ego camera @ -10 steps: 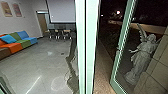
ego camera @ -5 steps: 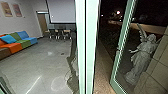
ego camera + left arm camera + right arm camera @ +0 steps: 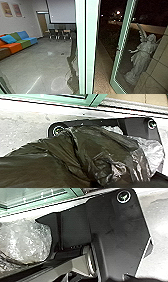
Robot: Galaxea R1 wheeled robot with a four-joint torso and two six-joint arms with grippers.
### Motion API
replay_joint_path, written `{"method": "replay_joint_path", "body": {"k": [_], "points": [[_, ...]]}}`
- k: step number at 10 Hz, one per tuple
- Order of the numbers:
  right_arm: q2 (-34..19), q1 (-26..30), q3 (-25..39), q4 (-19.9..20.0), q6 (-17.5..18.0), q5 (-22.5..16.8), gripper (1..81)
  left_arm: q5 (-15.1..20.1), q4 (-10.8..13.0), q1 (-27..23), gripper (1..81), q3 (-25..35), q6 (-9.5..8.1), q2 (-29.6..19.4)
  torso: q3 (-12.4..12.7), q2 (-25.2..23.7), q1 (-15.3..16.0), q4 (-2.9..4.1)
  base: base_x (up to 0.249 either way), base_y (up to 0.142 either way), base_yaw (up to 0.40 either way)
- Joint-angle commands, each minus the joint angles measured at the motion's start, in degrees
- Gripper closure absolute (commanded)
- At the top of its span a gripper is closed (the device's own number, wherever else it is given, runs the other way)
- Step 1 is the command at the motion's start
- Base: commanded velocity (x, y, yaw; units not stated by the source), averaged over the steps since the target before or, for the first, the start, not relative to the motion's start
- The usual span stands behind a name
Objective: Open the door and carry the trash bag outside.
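A dark trash bag (image 3: 82, 154) spreads in folds across the left wrist view, lying over part of the robot's dark base plate, with pale crinkled plastic beside it. Similar clear, crumpled plastic (image 3: 27, 241) appears in the right wrist view, next to the base plate. In the head view a green-framed glass door (image 3: 120, 50) stands swung open toward the dark outside. What holds the bag is hidden.
A thick pale-green post (image 3: 86, 50) rises directly ahead, between room and outdoors. Beyond the door stand a winged statue (image 3: 143, 55) and a stone wall (image 3: 158, 60). A colourful sofa (image 3: 18, 42) and chairs are indoors at left.
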Motion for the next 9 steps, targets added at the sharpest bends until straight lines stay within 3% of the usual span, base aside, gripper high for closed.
{"method": "replay_joint_path", "body": {"k": [1,9], "points": [[0.77,2.44,-0.59,-0.72,-0.43,-3.00,1.0,3.61,-0.17,-3.18,81.1,-0.30,0.18,-0.15,0.00,0.00,0.00,0.00,0.000,0.000,0.000],[0.94,1.91,0.82,-1.33,-0.43,-2.04,1.0,3.70,0.09,-3.18,81.1,-0.30,0.26,0.56,0.00,0.00,0.00,0.00,-0.008,0.000,0.000]]}}
